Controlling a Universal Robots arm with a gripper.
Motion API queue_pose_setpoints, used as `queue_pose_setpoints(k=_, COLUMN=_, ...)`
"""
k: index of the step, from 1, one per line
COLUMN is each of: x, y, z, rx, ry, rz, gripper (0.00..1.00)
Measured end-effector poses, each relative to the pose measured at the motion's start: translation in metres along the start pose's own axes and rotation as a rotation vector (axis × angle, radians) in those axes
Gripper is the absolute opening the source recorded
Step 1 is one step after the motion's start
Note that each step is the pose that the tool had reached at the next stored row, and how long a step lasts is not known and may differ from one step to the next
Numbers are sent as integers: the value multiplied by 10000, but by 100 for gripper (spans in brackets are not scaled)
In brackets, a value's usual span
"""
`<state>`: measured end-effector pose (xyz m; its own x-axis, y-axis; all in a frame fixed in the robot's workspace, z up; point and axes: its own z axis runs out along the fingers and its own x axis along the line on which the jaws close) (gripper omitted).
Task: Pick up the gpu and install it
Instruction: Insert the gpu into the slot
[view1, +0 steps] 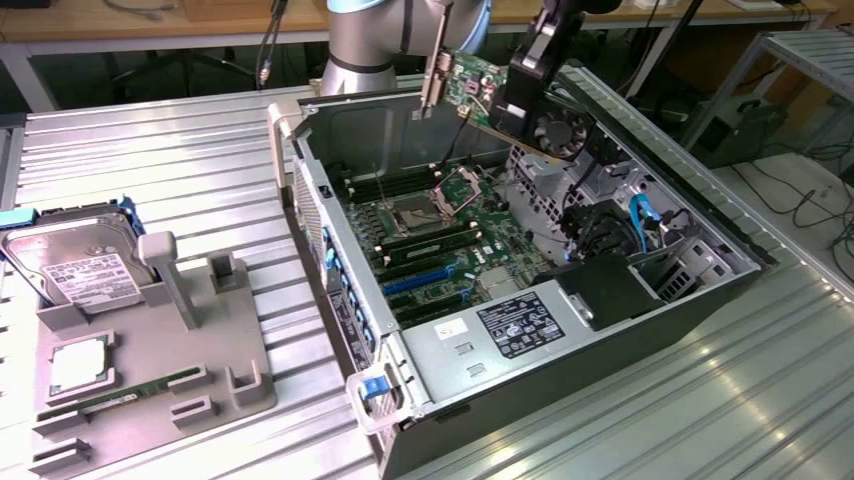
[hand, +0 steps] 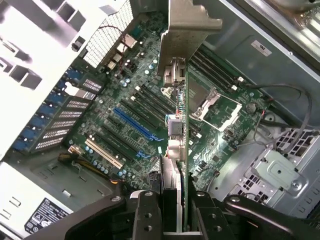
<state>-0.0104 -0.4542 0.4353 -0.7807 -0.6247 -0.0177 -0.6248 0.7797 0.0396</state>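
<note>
Gripper (hand: 175, 202) is pinching the gpu (hand: 183, 125) on edge, metal bracket (hand: 186, 30) leading. The card hangs above the open computer case (view1: 561, 400), over the motherboard (hand: 105, 120) and apart from the blue slot (hand: 137, 125). My worry is that it looks tilted. A skewed descent could jam the connector, snag the bracket on the case wall, or twist the card in the grip.

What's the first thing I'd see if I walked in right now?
You'd first spot the gripper shut on the gpu, holding it in the air above the open computer case. Then the green motherboard inside the case. On the exterior view's left, a hard drive stands in a grey holder.
</note>
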Motion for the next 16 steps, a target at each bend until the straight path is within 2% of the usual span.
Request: queue_pose_setpoints(k=16, x=0, y=0, z=3, rx=-43, ry=96, rz=-2417, gripper=28)
